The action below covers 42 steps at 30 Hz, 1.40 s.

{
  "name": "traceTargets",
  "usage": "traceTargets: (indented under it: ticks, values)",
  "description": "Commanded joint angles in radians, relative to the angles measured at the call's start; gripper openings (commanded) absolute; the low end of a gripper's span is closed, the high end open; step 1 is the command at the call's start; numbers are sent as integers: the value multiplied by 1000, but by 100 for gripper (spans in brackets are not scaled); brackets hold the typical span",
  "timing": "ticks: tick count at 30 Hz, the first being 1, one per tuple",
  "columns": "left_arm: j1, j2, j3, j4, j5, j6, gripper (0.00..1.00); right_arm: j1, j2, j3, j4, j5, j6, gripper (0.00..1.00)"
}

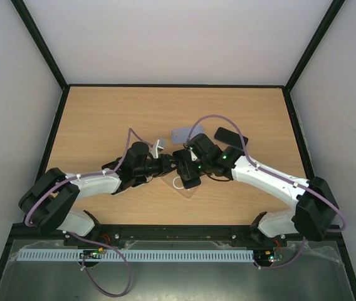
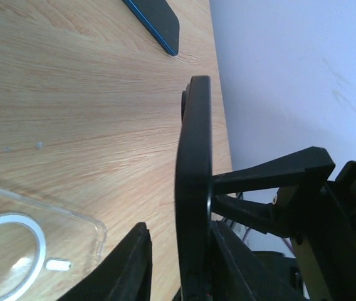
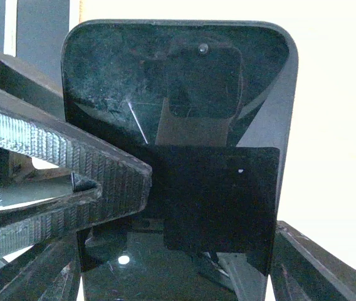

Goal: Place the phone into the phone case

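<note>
1. Phone [image 2: 193, 188] is held clear of the table [image 2: 71, 113], long axis roughly level, clamped by the right gripper [image 2: 214, 190].
2. Left gripper [image 2: 179, 251] is placed astride its long side edge; a firm grasp cannot be confirmed.
3. Clear case [image 2: 34, 244] is laid flat beside it, on the left gripper's side.

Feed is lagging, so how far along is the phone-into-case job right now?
Done: phone is lifted off the table, held by the right gripper. In hand: left gripper's jaws straddle it, a gap showing at one finger. Left: seating it in the clear case lying empty on the table beneath.
</note>
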Motion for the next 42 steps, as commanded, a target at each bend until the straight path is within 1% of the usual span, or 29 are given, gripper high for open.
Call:
traceTargets:
  ticks: [1, 3, 5, 7, 8, 10, 16, 19, 23, 27, 29, 33, 37, 42]
  values:
    - [-16, 8, -7, 71, 22, -12, 24, 7, -52, -25, 103, -1, -13, 57]
    - [-18, 4, -6, 80, 22, -9, 18, 7, -61, -45, 127, -10, -13, 57]
    - [-19, -8, -12, 88, 18, -3, 12, 7, -70, -61, 145, -20, -19, 59]
    - [-19, -24, -23, 101, 8, 4, 7, 6, -82, -84, 167, -20, -21, 64]
    - [-18, -31, -29, 109, 4, 5, 6, 7, -89, -96, 180, -26, -20, 69]
    - [-19, -46, -42, 130, -1, 9, 3, 7, -104, -114, 204, -47, -18, 75]
    - [-15, -96, -102, 213, -40, -15, 2, 1, -144, -135, 225, -82, -8, 92]
    - [-7, -143, -168, 289, -72, -44, 3, -13, -178, -163, 265, -130, 22, 97]
    - [-1, -186, -220, 371, -69, -41, 3, -42, -222, -229, 366, -236, 56, 97]
    - [0, -226, -306, 530, -82, -78, 3, -116, -256, -315, 493, -387, 90, 91]
    - [0, -240, -345, 593, -88, -95, 3, -143, -263, -347, 532, -434, 101, 89]
    - [-3, -251, -392, 690, -89, -116, 3, -154, -255, -373, 581, -492, 110, 86]
    - [-6, -253, -444, 818, -121, -150, 3, -156, -248, -422, 664, -540, 153, 82]
    - [-10, -247, -461, 892, -135, -160, 3, -156, -248, -461, 723, -559, 188, 77]
